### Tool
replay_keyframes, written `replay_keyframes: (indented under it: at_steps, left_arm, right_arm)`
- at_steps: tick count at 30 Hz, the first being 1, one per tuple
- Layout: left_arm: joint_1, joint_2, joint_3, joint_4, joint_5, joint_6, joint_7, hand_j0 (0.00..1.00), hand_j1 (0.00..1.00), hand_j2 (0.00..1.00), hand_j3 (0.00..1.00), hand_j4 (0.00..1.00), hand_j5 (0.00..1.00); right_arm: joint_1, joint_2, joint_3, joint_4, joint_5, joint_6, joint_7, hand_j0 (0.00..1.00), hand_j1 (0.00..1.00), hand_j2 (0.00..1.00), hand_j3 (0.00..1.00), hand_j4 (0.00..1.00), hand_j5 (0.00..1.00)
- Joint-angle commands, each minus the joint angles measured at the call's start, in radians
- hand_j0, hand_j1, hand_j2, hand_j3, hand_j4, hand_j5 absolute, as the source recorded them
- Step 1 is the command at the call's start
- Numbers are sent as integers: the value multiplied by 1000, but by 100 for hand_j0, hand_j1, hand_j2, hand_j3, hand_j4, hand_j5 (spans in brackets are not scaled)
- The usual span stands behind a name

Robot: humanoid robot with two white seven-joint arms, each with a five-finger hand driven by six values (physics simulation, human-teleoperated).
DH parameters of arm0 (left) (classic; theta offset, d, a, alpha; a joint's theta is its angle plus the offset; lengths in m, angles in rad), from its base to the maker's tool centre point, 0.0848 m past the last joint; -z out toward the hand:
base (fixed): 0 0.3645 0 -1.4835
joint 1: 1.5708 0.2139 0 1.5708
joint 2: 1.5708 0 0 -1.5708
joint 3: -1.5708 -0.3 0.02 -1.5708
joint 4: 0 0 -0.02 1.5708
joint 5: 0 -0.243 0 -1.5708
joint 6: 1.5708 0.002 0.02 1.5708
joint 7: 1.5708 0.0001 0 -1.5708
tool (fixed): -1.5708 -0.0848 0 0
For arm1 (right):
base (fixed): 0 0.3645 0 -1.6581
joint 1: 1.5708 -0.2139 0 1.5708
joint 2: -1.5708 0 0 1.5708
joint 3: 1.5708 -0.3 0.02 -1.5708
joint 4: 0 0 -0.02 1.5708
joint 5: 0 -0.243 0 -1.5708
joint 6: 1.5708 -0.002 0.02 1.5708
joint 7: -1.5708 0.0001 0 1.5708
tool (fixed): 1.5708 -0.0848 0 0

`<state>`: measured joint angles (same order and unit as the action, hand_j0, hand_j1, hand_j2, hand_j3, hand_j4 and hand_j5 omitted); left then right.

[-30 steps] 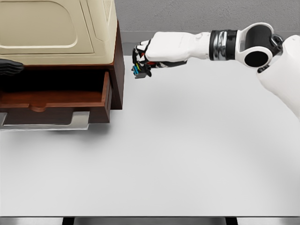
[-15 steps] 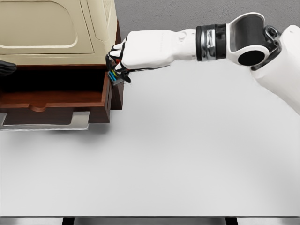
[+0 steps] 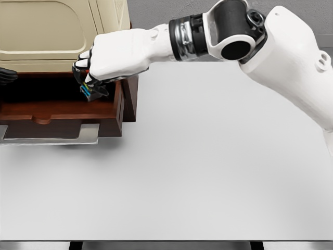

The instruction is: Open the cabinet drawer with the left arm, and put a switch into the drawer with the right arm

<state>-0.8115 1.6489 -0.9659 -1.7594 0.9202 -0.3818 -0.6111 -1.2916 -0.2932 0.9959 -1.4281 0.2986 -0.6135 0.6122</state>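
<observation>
The switch [image 3: 88, 91] is a small dark block with blue and yellow-green parts, pinched in the curled fingers of the right robot hand [image 3: 106, 60]. It hangs just above the open drawer [image 3: 62, 112], over the drawer's right end, close to the right side wall; whether it touches the wood cannot be told. From the centre of the picture it sits at about ten o'clock.

The right robot hand is closed around the switch, knuckles toward the cabinet [image 3: 62, 31], with the fingertips pointing down into the dark opening. Its white arm runs off toward two o'clock, past a black and silver wrist band to a large dark joint near the top edge.

The drawer is pulled out of the brown cabinet body, showing its reddish wooden front with a rounded notch and a pale metal plate below. A cream-coloured top part sits on the cabinet.

At nine o'clock, at the picture's left edge, a dark bit of the left robot hand [image 3: 6, 75] shows beside the drawer opening; its fingers cannot be made out.

Everything stands on a pale grey worktop [image 3: 208, 172].
</observation>
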Motion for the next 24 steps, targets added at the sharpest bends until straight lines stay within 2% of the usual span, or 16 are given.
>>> replay_keyframes:
  at_steps: [1,7,16,22,23,24]
  left_arm:
    - [0,0,0,0,6,0,0,100,100,100,100,100,100]
    - [0,0,0,0,6,0,0,100,100,100,100,100,100]
    - [0,2,0,0,6,0,0,100,100,100,100,100,100]
    - [0,2,0,0,6,0,0,100,100,100,100,100,100]
    - [0,2,0,0,6,0,0,100,100,100,100,100,100]
    - [0,2,0,0,6,-2,0,100,100,100,100,100,100]
  right_arm:
    - [-2,42,27,77,-3,3,-1,30,30,30,30,30,30]
    - [-32,101,70,116,-3,3,-1,30,30,30,30,30,30]
    - [-68,180,93,255,5,3,-1,33,33,33,33,33,33]
    - [-78,193,95,258,5,3,-1,35,35,35,35,35,35]
    - [-80,200,95,258,8,3,-1,52,52,52,52,52,52]
    - [-81,204,93,258,17,3,-1,100,100,100,100,100,100]
